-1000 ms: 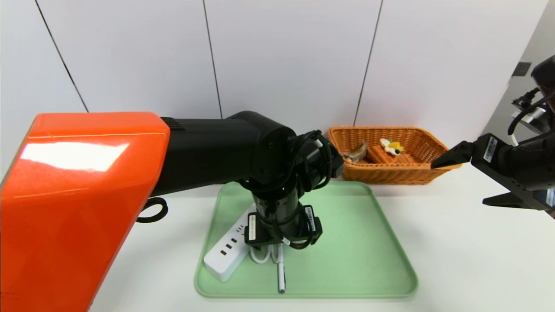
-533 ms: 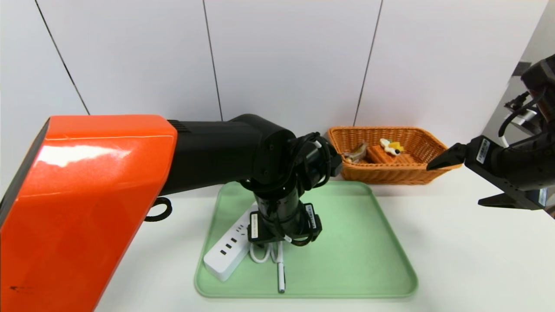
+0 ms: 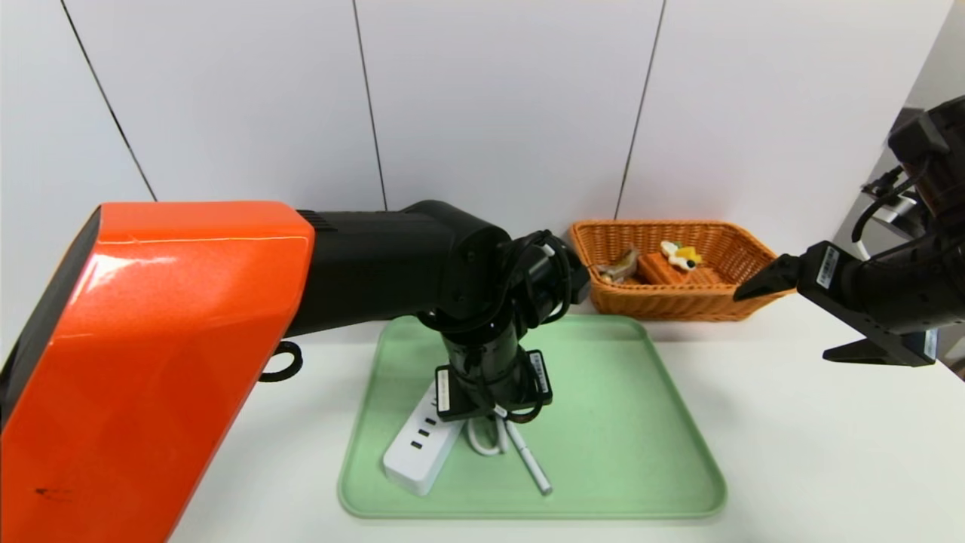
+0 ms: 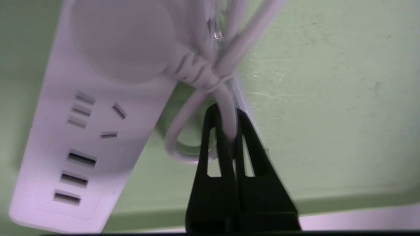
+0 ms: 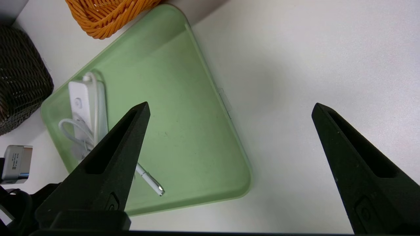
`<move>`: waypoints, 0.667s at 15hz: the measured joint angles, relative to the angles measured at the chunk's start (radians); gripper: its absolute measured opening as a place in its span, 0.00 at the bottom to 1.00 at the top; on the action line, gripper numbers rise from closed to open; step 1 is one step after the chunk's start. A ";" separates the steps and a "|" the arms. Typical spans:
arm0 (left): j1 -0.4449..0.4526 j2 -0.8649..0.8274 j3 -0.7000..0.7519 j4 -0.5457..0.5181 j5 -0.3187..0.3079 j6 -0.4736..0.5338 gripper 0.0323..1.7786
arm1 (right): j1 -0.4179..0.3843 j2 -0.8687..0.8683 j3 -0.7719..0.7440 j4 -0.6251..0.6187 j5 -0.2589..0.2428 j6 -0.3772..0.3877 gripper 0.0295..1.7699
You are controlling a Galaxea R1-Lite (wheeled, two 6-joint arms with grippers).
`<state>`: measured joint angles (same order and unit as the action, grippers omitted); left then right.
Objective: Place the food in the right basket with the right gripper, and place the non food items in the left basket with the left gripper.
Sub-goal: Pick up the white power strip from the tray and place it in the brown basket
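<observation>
Left hand (image 4: 226,131) pinched narrow on the power strip (image 3: 422,445)'s cord (image 4: 226,108), on the green tray (image 3: 641,452), likely to drag it toward the dark basket (image 5: 19,72). Since a second ago strip and pen (image 3: 528,467) have swung. Right hand (image 5: 229,137) hangs wide, idle beside the orange basket (image 3: 724,302), food inside.

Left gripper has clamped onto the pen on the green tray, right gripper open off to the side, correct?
Not quite. The left gripper is shut on the power strip's cord, not the pen, which lies loose on the green tray; the left wrist view shows it. The right gripper is open, off to the side.
</observation>
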<state>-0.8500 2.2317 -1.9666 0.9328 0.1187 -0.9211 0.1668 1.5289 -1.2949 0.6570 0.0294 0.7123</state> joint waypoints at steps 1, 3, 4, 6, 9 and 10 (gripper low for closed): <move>0.002 0.000 0.000 0.001 -0.001 0.001 0.03 | 0.000 0.002 0.000 0.000 0.001 0.000 0.96; 0.004 -0.001 0.000 0.002 -0.002 0.000 0.03 | 0.000 0.009 0.000 0.000 0.002 0.000 0.96; 0.005 -0.002 0.000 0.002 -0.001 0.000 0.03 | 0.000 0.011 0.000 0.000 0.002 0.000 0.96; 0.005 -0.004 0.000 0.005 -0.002 -0.001 0.03 | 0.000 0.015 0.002 0.000 0.010 0.000 0.96; 0.005 -0.013 0.000 0.005 -0.003 -0.005 0.03 | -0.001 0.018 0.002 0.000 0.017 0.000 0.97; 0.005 -0.020 0.000 0.004 -0.005 -0.006 0.03 | -0.001 0.019 0.002 0.001 0.017 0.000 0.97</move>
<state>-0.8451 2.2115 -1.9666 0.9370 0.1140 -0.9270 0.1653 1.5474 -1.2930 0.6577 0.0466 0.7123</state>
